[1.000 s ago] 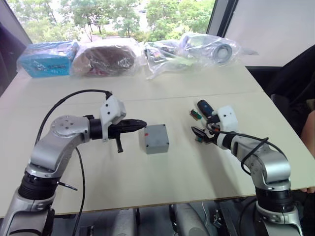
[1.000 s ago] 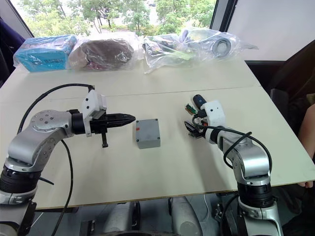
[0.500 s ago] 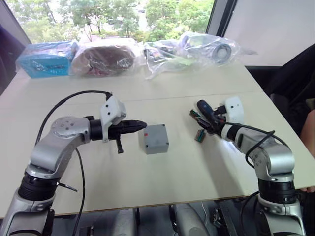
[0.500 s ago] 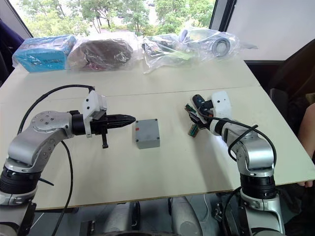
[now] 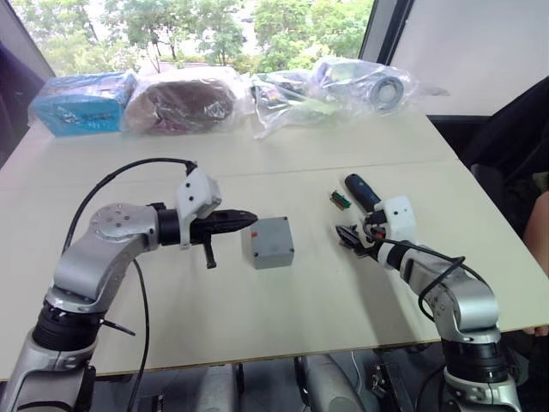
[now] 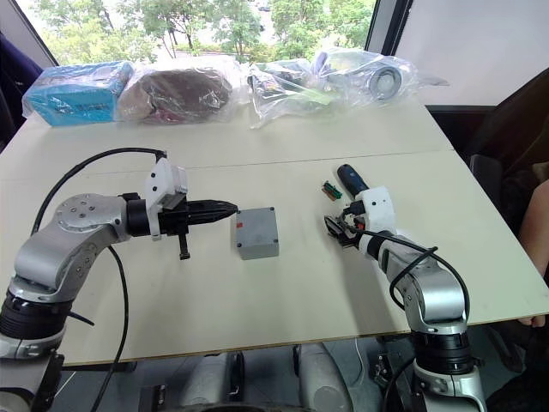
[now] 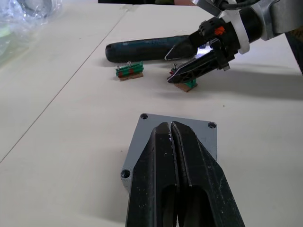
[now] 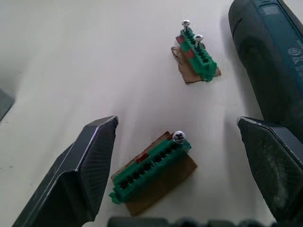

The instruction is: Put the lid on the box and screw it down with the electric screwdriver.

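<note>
Lying just past the right jaws (image 8: 175,189), the screwdriver (image 5: 360,190) runs away toward the far left, well nearer the right arm. Those jaws are spread wide over a green piece (image 8: 151,165) with a screw. The left jaws (image 7: 173,137) are clenched empty, tips at the lidded box (image 5: 268,241). The surface (image 5: 283,309) nearby has room.

Right gripper (image 8: 177,156) swung back down over near green piece (image 8: 150,166).
</note>
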Motion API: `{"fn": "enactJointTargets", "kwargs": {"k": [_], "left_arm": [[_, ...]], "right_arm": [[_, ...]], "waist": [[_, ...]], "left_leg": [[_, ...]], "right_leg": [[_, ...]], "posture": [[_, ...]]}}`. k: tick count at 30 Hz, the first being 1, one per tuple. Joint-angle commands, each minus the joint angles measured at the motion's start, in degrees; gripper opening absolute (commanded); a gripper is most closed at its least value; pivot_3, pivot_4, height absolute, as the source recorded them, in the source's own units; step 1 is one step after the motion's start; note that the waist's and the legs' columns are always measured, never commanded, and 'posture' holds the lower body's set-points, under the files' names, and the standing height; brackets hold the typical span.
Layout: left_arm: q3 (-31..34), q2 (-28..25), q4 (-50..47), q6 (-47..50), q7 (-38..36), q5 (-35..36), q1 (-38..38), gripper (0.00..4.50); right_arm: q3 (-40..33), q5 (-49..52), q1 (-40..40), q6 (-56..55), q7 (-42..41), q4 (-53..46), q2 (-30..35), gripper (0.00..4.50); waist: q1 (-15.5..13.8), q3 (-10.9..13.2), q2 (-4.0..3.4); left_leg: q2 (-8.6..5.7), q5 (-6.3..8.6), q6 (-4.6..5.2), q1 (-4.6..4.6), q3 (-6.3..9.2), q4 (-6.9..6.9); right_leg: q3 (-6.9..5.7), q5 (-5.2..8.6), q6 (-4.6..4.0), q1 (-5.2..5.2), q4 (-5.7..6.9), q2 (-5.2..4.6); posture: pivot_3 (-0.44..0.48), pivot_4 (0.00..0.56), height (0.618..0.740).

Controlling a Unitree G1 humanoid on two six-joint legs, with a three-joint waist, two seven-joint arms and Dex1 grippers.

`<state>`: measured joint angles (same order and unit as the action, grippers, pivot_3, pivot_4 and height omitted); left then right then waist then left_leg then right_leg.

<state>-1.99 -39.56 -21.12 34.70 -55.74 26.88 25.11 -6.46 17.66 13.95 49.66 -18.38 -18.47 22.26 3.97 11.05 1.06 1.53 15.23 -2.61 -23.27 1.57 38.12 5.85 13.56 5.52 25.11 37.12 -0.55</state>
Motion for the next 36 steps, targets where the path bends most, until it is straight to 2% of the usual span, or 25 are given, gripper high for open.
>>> {"fn": "enactJointTargets", "kwargs": {"k": [1, 5, 10, 17, 25, 30, 33, 36], "left_arm": [[0.01, 0.05, -1.87, -0.14, 0.16, 0.97, 0.77, 0.00], [-0.10, 0.15, -1.97, -0.16, 0.35, 1.01, 0.60, 0.00], [-0.11, 0.16, -1.96, -0.17, 0.50, 1.03, 0.58, 0.00], [0.00, -0.12, -2.17, -0.11, 0.64, 1.17, -0.32, 0.00], [0.28, -0.67, -1.77, -0.13, 0.44, 1.04, -1.30, 0.00], [0.78, -1.41, -1.62, -0.27, 0.39, 0.91, -2.08, 0.00], [0.92, -2.00, -2.02, -0.51, 0.43, 0.75, -3.00, 0.00], [1.12, -2.05, -2.42, -0.30, 0.88, 0.92, -3.23, 0.00]], "right_arm": [[-0.44, 0.16, -0.01, -1.33, 0.26, -1.72, -0.18, 3.49], [-0.60, 0.40, 0.19, -1.19, 0.33, -1.92, -0.15, 2.16], [-0.49, 0.46, 0.17, -0.99, 0.10, -1.99, 0.11, 0.11], [-1.27, 0.92, 1.32, 0.08, 0.17, -3.69, 0.95, 0.11], [-2.63, 4.75, 7.24, 5.20, -2.70, -8.37, 5.72, 0.11], [3.56, 9.52, 17.47, 11.40, -8.72, -8.31, 8.33, 0.11], [9.31, 10.36, 22.85, 13.14, -10.08, -4.58, 4.96, 0.11], [12.54, 9.66, 24.42, 12.80, -10.67, -2.56, 3.68, 0.11]], "waist": [[0.02, 0.00, 0.00], [0.00, 0.00, 0.00], [-0.01, 0.00, 0.00], [-0.01, 0.00, 0.00], [0.02, 0.00, 0.00], [0.12, 0.01, -0.02], [0.18, 0.01, -0.01], [-0.20, 0.01, -0.01]], "left_leg": [[0.00, 0.00, 0.00, 0.00, 0.00, 0.00], [0.00, 0.00, 0.00, 0.00, 0.00, 0.00], [0.00, 0.00, 0.00, 0.00, 0.00, 0.00], [0.00, 0.00, 0.00, 0.00, 0.00, 0.00], [0.00, 0.00, 0.00, 0.00, 0.01, 0.00], [0.01, 0.00, 0.00, 0.01, -0.01, 0.00], [0.04, 0.00, 0.00, 0.02, 0.02, -0.01], [0.06, 0.00, 0.00, 0.00, 0.04, -0.03]], "right_leg": [[0.00, 0.00, 0.00, 0.00, 0.00, 0.00], [0.00, 0.00, 0.00, 0.00, 0.00, 0.00], [0.00, 0.00, 0.00, 0.00, 0.00, 0.00], [0.00, 0.00, 0.00, 0.00, 0.00, 0.00], [0.00, 0.00, 0.00, 0.00, 0.00, 0.00], [0.00, 0.00, -0.01, 0.03, 0.00, 0.01], [-0.03, 0.00, -0.01, 0.02, 0.01, 0.04], [-0.04, 0.00, -0.01, 0.03, 0.01, 0.05]], "posture": [[0.000, 0.150, 0.740], [0.000, 0.150, 0.740], [0.000, 0.150, 0.740], [0.000, 0.150, 0.740], [0.000, 0.150, 0.740], [0.000, 0.150, 0.740], [0.000, 0.150, 0.740], [0.000, 0.150, 0.740]]}}
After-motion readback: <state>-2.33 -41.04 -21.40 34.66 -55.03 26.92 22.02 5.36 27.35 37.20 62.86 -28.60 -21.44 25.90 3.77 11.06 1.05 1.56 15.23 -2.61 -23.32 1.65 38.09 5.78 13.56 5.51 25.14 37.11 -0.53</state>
